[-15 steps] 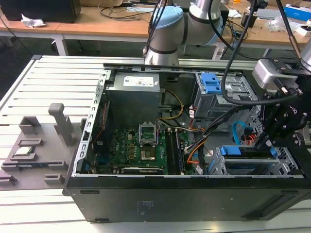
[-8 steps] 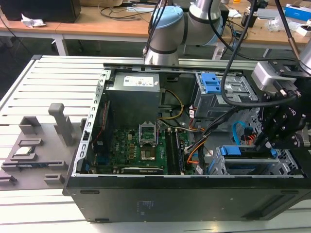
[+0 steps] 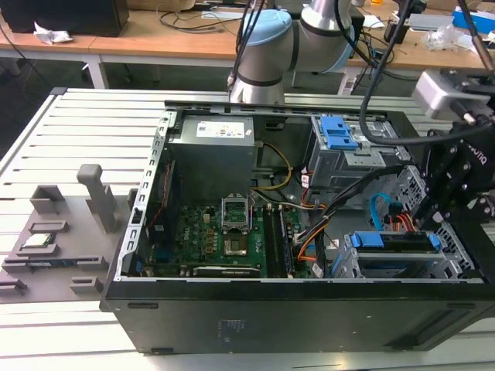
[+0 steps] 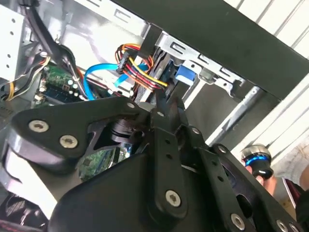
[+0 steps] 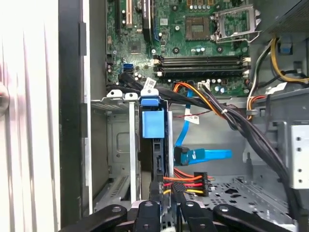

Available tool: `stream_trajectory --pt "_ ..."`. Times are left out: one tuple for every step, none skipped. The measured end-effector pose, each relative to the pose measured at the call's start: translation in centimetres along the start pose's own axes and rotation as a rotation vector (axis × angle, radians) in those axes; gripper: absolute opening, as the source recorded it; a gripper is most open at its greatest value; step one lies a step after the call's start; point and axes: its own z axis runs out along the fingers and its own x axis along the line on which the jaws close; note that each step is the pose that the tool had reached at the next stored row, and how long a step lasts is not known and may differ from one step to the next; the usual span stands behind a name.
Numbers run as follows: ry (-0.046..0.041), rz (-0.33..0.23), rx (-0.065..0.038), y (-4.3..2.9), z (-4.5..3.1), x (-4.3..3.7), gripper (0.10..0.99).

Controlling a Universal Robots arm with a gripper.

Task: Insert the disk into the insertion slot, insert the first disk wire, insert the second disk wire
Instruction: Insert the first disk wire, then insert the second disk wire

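The disk (image 3: 390,241) sits in its blue frame inside the insertion slot (image 3: 448,251). The slot is the silver metal cage with little holes. In the exterior view the cage is at about 4 o'clock in the open computer case (image 3: 294,317). The case lies on its side on the grey table (image 3: 77,124). A green board (image 3: 224,232) is in the middle of the case. A grey bay with a blue latch (image 3: 339,133) is at about 1 o'clock from the board. The robot arm (image 3: 267,54) stands behind the case at 12 o'clock. Its black head hangs over the cage at about 3 o'clock.

In the first wrist view the pincer (image 5: 165,189) is right at the end of the disk. Its two fingers are squeezed close together on the end of the coloured wires (image 5: 186,182), which are red, yellow, orange and black. I cannot tell if their plug is pushed into the disk. A flat blue wire (image 5: 205,155) lies just beside the disk. Its end is near the side of the cage, a little way from the pincer.
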Motion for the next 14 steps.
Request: stream_trajectory --pt "0.0003 0.000 0.000 0.05 -0.85 -0.10 0.161" --pt "0.0000 0.000 0.000 0.07 -1.30 -0.12 0.106" --pt "0.0002 0.000 0.000 0.08 -1.67 -0.14 0.106" --pt "0.0003 0.000 0.000 0.10 -2.11 -0.14 0.106" --pt "0.0002 0.000 0.000 0.11 -2.29 -0.13 0.106" --pt "0.0000 0.000 0.000 0.12 -2.43 -0.12 0.106" --pt "0.0000 0.000 0.000 0.12 -2.44 -0.13 0.106" --pt "0.0001 0.000 0.000 0.12 -2.46 -0.13 0.106" --pt "0.0002 0.000 0.000 0.12 -2.47 -0.12 0.106" --pt "0.0002 0.000 0.000 0.12 -2.47 -0.12 0.106" --pt "0.0002 0.000 0.000 0.12 -2.48 -0.12 0.106" --pt "0.0002 0.000 0.000 0.12 -2.48 -0.12 0.106" --pt "0.0001 0.000 0.000 0.12 -2.48 -0.12 0.106" --pt "0.0002 0.000 0.000 0.12 -2.48 -0.12 0.106"
